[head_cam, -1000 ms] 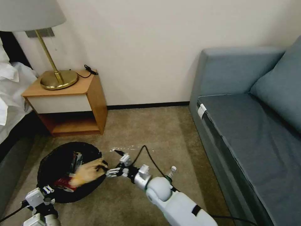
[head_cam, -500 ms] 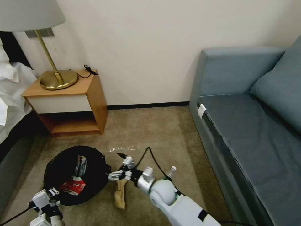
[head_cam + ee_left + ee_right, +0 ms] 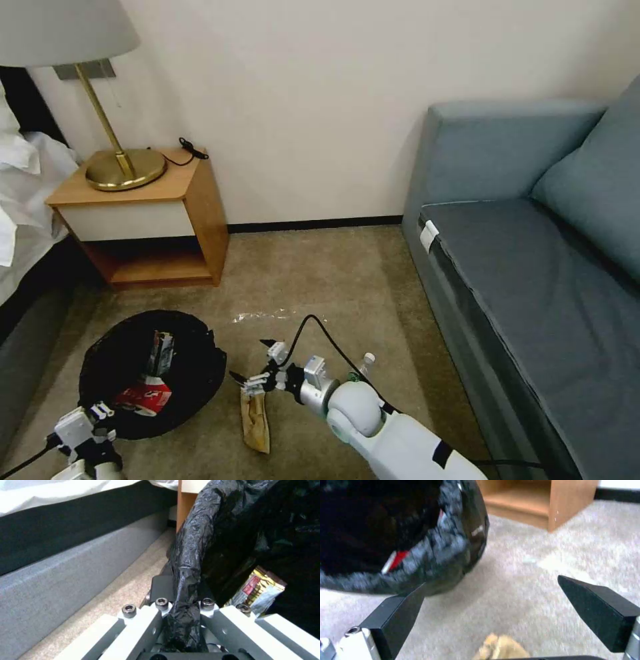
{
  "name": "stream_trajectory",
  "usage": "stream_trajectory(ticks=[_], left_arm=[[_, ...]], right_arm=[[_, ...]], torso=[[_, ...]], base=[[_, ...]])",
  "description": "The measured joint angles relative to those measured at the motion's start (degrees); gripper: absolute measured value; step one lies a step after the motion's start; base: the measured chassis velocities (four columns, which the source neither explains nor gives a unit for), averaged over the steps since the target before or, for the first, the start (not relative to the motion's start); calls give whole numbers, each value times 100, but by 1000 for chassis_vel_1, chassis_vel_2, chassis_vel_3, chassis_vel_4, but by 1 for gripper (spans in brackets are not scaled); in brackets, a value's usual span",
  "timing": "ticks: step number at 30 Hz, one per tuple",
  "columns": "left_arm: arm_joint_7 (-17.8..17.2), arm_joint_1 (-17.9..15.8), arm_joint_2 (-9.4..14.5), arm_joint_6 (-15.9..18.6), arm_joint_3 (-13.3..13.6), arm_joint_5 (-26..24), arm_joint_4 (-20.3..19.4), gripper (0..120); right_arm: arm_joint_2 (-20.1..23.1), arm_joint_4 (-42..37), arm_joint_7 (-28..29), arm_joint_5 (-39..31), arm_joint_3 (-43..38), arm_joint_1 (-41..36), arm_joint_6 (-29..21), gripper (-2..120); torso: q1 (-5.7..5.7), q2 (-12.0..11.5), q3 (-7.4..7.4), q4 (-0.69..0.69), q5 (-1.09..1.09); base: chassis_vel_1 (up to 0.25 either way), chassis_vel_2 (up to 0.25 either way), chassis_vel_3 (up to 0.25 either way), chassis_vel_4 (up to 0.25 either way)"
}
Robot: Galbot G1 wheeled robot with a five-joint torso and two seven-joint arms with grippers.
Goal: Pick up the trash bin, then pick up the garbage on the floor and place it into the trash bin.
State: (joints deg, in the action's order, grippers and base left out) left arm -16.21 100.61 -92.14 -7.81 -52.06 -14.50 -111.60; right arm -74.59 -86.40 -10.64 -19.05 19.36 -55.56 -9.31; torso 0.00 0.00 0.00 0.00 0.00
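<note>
Carpet [image 3: 347,280] in a tan-brown pile covers the floor, met by a plain cream wall with a dark skirting board. A blue-grey sofa [image 3: 533,267] fills the right side, a wooden bedside table [image 3: 143,220] with a brass lamp [image 3: 120,163] stands at the left, and white bedding hangs at the far left edge. No writing can be read anywhere; the printing on the packets is too small to make out.

The trash bin [image 3: 193,373], lined in crinkly black plastic, sits low at the left in front of the bedside table. Inside it lie a red-and-white packet [image 3: 141,399] and a gold-and-dark bar wrapper [image 3: 160,352] standing on end. The left gripper [image 3: 99,412] is at the bin's near rim — its fingers are clamped on a fold of the black liner.

The crumpled tan paper [image 3: 255,417] lies on the carpet just right of the bin, outside it. The right gripper [image 3: 257,363] hovers directly above the paper's far end, its black fingers spread wide apart and holding nothing. A small clear bottle [image 3: 365,365] with a white cap stands behind the right arm.
</note>
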Motion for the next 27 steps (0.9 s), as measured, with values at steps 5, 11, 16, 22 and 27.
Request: stream_trajectory(ticks=[5, 11, 16, 22, 27], left_arm=[[-5, 4, 0, 0, -7, 19, -105, 3], [-13, 84, 0, -7, -13, 133, -391, 3], [-33, 154, 0, -26, -62, 110, -498, 3], [-63, 235, 0, -93, -73, 95, -538, 3], [-77, 243, 0, -82, -73, 91, -603, 3]], right_arm=[[73, 194, 76, -141, 188, 131, -218, 100], [-66, 872, 184, -380, 706, 648, -532, 100], [-337, 1475, 250, -404, 901, 943, -599, 100], [-589, 2110, 274, -335, 955, 1132, -578, 100], [-743, 2503, 272, -298, 1022, 1210, -529, 100]], torso=[[0, 0, 0, 0, 0], [0, 0, 0, 0, 0], [0, 0, 0, 1, 0], [0, 0, 0, 1, -1], [0, 0, 0, 0, -1]], base=[[0, 0, 0, 0], [0, 0, 0, 0], [0, 0, 0, 0], [0, 0, 0, 0], [0, 0, 0, 0]])
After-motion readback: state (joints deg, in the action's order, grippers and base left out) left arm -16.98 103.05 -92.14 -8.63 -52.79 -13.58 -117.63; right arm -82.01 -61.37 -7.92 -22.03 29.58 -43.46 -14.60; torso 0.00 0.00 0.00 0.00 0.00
